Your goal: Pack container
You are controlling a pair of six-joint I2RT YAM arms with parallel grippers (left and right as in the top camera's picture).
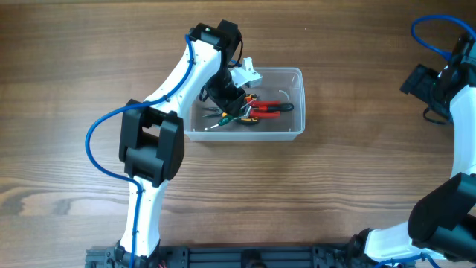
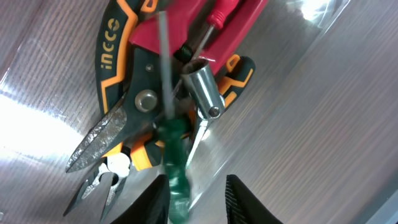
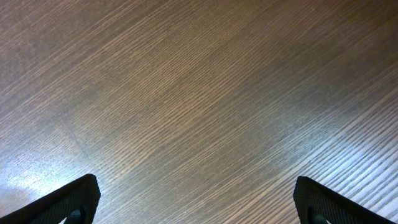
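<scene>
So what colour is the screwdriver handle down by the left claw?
The screwdriver handle is translucent green. The left wrist view shows it best.

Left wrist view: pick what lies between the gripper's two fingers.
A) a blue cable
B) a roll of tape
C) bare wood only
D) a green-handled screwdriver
D: the green-handled screwdriver lies in the gap between the fingers of the left gripper, on top of the orange-and-black snips inside the container.
</scene>
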